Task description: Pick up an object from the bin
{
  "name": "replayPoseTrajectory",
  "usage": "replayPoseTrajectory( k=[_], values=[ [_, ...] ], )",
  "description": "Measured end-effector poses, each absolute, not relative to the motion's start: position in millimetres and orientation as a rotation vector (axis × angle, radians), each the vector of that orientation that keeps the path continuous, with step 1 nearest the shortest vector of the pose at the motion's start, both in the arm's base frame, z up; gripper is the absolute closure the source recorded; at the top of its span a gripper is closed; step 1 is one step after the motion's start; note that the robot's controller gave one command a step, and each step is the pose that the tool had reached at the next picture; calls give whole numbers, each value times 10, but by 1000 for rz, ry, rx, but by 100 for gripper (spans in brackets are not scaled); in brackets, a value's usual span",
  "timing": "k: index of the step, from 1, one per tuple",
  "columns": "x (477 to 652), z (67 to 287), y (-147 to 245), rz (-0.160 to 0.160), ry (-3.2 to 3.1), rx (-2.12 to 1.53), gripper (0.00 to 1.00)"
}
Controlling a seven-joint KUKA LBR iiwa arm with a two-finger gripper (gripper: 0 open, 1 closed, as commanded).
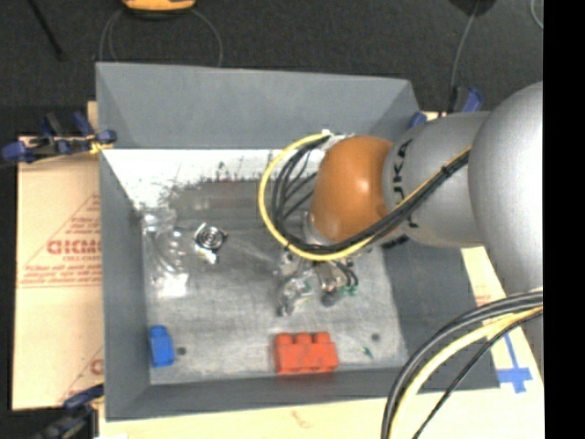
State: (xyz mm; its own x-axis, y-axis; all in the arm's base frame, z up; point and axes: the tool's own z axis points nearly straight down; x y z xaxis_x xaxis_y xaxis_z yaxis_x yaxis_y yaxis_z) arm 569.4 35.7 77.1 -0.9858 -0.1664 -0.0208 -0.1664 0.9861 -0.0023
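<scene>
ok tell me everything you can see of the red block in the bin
The red block is a squat orange-red brick, plastic by its look, with low bumps along its far edge. It lies flat on the bin floor near the view's lower wall, long side across the view, apart from the hand. Nothing touches it.

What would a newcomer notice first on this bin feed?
The arm's orange wrist cover, ringed by cables, dominates mid-bin, with the gripper low over the floor beneath it. Against the grey bin, a red-orange block by the lower wall and a small blue block in the lower-left corner stand out.
</scene>
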Motion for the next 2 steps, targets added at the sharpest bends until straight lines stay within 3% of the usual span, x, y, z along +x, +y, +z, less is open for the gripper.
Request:
replayPoseTrajectory(
  k=[1,2],
  values=[
    [5909,2593,357,-3,3102,-410,100],
    [5572,1058,295,0,3080,-644,100]
  ],
)
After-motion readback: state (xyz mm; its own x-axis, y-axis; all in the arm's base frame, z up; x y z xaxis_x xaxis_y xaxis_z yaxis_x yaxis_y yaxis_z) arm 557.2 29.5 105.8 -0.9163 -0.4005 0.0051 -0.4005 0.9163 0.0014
